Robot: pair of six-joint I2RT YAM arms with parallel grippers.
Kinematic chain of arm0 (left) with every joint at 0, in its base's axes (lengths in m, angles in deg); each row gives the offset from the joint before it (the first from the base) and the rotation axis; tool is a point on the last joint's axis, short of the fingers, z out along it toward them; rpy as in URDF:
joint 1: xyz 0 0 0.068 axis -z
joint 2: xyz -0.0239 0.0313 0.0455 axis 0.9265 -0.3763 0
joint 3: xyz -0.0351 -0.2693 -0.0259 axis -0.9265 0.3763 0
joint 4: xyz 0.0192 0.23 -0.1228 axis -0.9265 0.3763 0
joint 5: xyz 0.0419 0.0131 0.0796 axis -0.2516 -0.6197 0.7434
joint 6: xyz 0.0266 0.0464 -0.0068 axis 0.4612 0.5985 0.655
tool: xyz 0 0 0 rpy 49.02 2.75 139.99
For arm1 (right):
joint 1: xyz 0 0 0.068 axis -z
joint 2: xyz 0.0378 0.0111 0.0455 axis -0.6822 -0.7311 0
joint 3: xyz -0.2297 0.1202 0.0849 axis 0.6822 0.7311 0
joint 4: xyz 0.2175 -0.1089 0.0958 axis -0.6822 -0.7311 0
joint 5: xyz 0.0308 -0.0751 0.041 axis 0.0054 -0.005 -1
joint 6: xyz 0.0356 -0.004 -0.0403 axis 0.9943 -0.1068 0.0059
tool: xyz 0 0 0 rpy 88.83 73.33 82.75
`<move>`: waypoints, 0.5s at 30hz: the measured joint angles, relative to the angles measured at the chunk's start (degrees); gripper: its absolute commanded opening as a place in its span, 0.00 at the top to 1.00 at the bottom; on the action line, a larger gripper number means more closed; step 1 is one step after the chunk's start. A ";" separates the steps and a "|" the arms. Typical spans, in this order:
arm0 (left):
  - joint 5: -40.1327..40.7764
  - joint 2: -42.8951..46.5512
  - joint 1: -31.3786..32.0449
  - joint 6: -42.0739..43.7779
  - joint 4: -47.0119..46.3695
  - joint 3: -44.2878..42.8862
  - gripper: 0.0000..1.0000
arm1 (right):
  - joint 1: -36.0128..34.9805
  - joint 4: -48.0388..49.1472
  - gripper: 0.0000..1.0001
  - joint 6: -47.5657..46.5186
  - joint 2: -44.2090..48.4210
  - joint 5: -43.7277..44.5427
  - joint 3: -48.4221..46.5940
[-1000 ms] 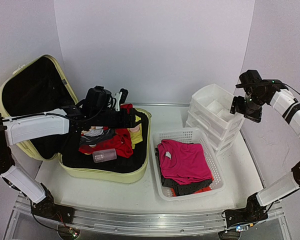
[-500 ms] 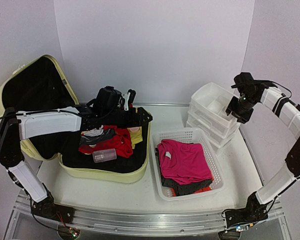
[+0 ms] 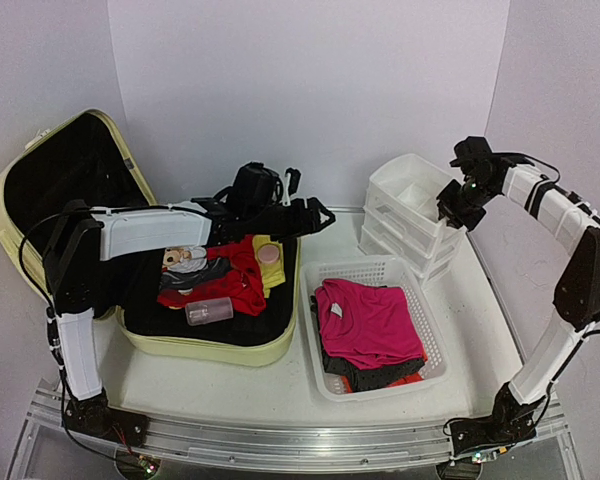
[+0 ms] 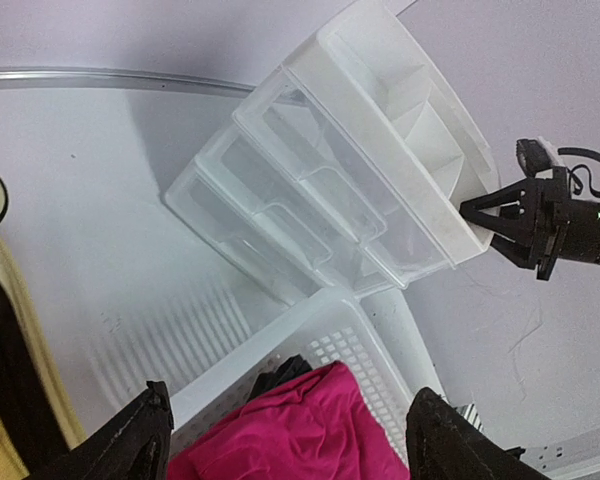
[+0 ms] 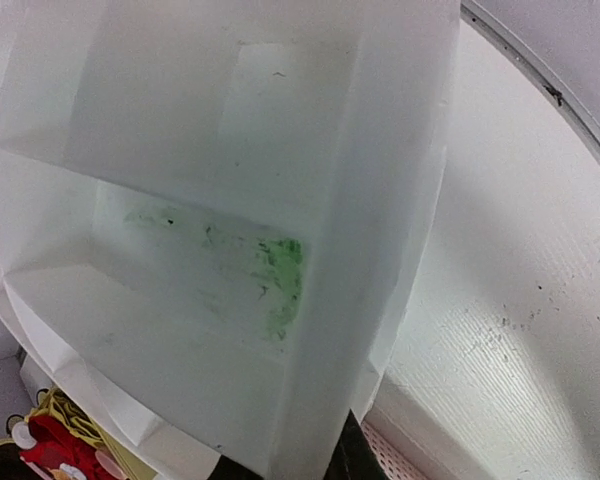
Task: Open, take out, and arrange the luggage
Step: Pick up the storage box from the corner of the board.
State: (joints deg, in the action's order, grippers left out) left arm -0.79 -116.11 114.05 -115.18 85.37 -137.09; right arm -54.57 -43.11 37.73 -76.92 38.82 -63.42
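Currently the luggage point(image 3: 215, 350) lies open at 9 o'clock on the table point(image 3: 280, 395), lid propped back, with red clothes point(image 3: 235, 285) and a small bottle point(image 3: 209, 311) inside, so unpacking looks only partly done. The basket point(image 3: 375, 265) at 5 o'clock holds a pink shirt point(image 3: 370, 320).

The right gripper point(image 4: 472, 209) pinches the thin top rim of the organizer point(image 3: 405, 215) at 2 o'clock, jaws pressed on the plastic wall. That is the main worry. The hold is narrow and high on a light, stacked unit, so a pull or lift could tip it, slide a drawer out, or let the rim slip free. Dragging it toward 8 o'clock could also knock it against the basket just beside it.

The left gripper point(image 3: 320, 217) hangs with fingers spread and nothing between them, past the luggage's 3 o'clock edge, the arm stretched across the case. Both arms are heading for the same patch near 1 o'clock, so a clash there seems possible. The outstretched left arm and its cables pass close over the clothes and could snag them when it swings.
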 measured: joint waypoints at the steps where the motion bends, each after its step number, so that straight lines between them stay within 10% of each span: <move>1: -0.15 -1.49 0.00 -0.59 -0.61 -1.49 0.19 | -0.07 0.11 0.97 -0.04 -0.76 0.59 -0.92; 15: -2.89 -15.30 -1.44 -9.35 -7.15 -14.45 0.22 | -0.44 7.41 1.00 2.82 -11.91 -3.91 -11.87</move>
State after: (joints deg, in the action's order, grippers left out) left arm -3.67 -131.41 112.61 -124.54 78.23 -151.54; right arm -55.01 -35.70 40.55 -88.83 34.91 -75.29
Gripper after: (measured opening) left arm 0.785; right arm 0.157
